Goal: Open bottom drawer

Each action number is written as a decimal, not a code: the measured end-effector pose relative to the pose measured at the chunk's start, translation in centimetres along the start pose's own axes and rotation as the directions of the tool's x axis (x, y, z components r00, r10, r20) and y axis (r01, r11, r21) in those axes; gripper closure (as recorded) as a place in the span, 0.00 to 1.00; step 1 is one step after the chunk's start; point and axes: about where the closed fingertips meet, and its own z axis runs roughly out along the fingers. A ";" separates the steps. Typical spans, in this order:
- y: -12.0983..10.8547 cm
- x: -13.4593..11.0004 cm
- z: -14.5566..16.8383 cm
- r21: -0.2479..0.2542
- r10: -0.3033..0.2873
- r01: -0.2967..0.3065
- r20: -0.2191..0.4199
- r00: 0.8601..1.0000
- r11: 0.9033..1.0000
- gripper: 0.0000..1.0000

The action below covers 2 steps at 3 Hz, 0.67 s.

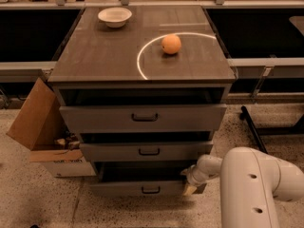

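The bottom drawer is the lowest and narrowest of three grey fronts, with a small dark loop handle. It stands pulled out a little, with a dark gap above its front. My gripper sits at the drawer's right end, against the front's upper right corner. My white arm reaches in from the lower right. The middle drawer and top drawer are also partly out.
On the cabinet top stand a white bowl and an orange inside a white ring. An open cardboard box lies against the cabinet's left side. A dark frame leg runs along the floor at right.
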 end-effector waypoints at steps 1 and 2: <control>0.2 -0.1 0.2 -0.003 0.000 0.000 0.001 1.000 1.000 0.00; 0.2 -0.1 0.2 -0.003 0.000 0.000 0.001 1.000 1.000 0.00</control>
